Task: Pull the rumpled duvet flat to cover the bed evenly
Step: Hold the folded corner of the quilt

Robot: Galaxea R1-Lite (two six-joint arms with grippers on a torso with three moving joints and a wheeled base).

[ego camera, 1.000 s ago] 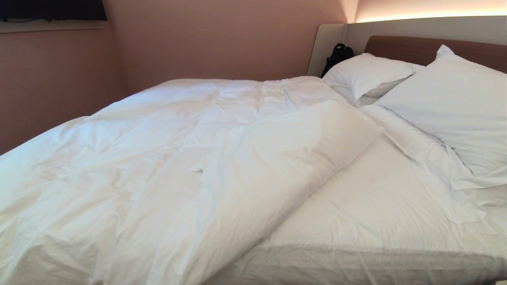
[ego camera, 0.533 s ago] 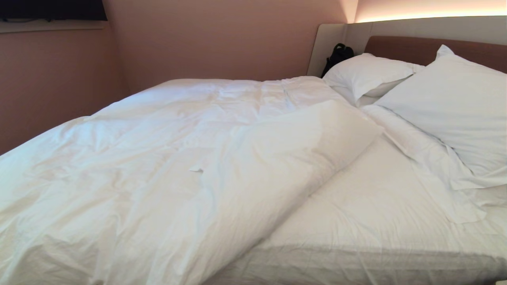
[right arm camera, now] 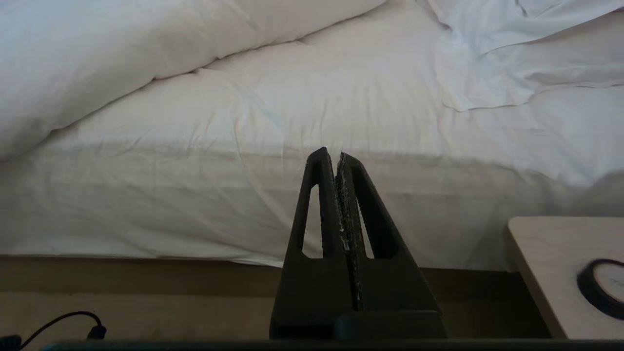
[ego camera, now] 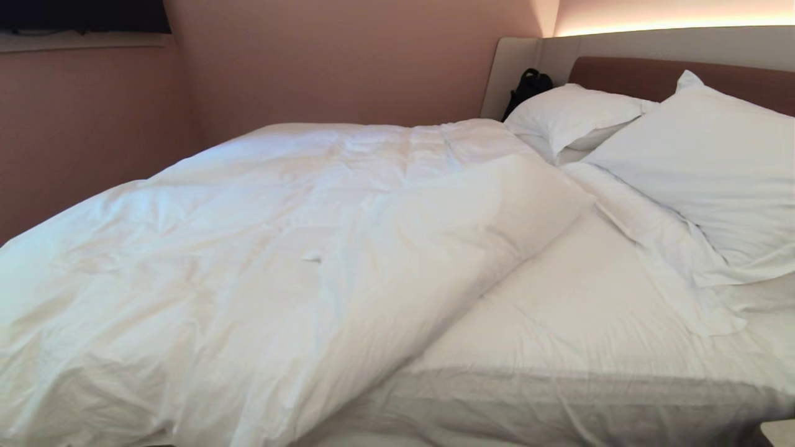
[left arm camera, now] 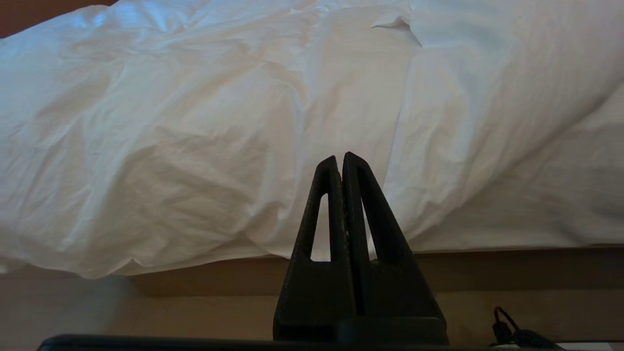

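Your duvet (ego camera: 279,248) lies bunched toward nine o'clock on the bed (ego camera: 559,323); left gripper (left arm camera: 342,161) and right gripper (right arm camera: 336,158) are clenched, empty.

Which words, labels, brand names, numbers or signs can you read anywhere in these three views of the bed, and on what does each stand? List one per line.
None: no readable text in any view.
duvet, pillows, headboard: plain, no print.
small tag on the duvet: too small to tell if it bears writing.
round dark object on the bedside table: partly cut off, nothing legible.
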